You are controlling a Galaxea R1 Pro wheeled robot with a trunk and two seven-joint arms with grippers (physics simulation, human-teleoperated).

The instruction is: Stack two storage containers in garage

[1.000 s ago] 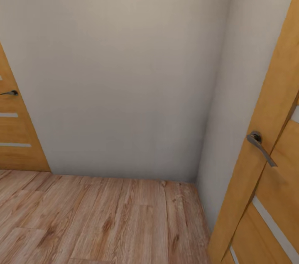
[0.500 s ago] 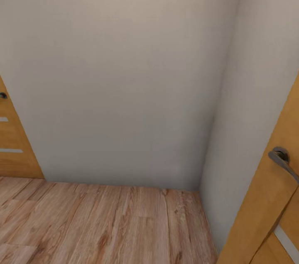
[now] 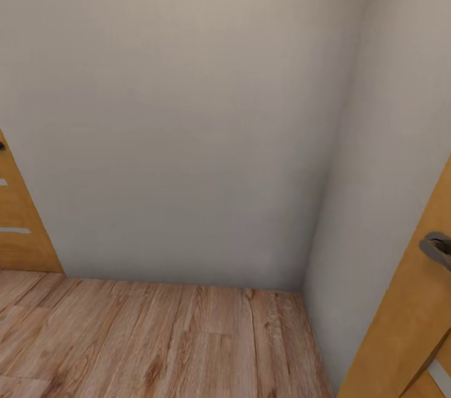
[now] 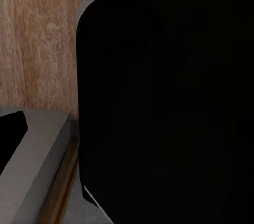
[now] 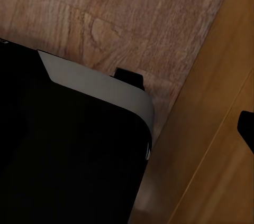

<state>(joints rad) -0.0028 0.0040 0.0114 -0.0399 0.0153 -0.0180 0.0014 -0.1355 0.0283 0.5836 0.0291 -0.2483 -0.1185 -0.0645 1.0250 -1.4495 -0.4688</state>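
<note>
The two storage containers are out of view, and so are the garage and its concrete floor. In the head view I face a bare corner of beige walls (image 3: 188, 135) above a light wood-plank floor (image 3: 156, 341). In the left wrist view a black, grey-edged part of the robot's body (image 4: 169, 108) hangs over the planks (image 4: 37, 39). The right wrist view has a similar black body (image 5: 63, 150) above the planks (image 5: 116, 12).
A wood panel door (image 3: 15, 229) stands at the far left edge. Another wooden door (image 3: 407, 323) with a dark lever handle (image 3: 438, 248) stands close on the right, also seen in the right wrist view (image 5: 211, 155). The walls meet just ahead.
The whole head view has shifted: both doors have slid outward toward the picture's edges and the wall's base sits lower, so the camera has moved toward the corner.
</note>
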